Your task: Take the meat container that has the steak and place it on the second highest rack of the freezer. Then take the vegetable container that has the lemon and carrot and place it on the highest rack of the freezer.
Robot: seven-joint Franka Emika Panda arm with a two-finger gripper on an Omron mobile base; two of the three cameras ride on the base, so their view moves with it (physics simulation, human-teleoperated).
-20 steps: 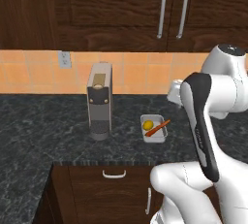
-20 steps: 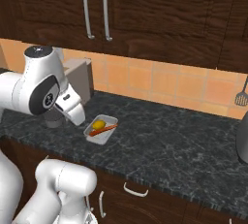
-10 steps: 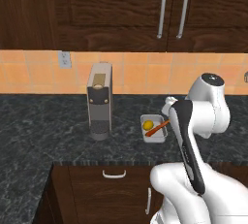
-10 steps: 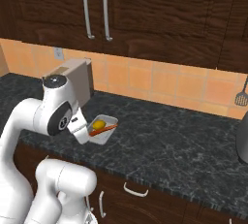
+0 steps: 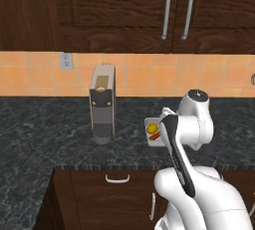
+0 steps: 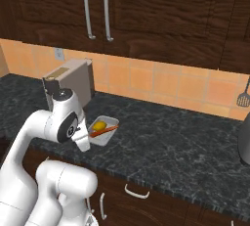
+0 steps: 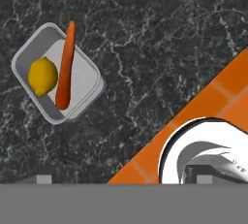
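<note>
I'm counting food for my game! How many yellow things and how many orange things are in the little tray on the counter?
Yellow: 1, the small round yellow lemon
Orange: 1, the thin orange carrot
Total: 2, both lying in the grey-white rectangular tray

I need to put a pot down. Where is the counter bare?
Bare counter runs right of the tray, up to the backsplash. Also left of the coffee machine. It is crowded between machine and tray, where the arm hangs.
</note>
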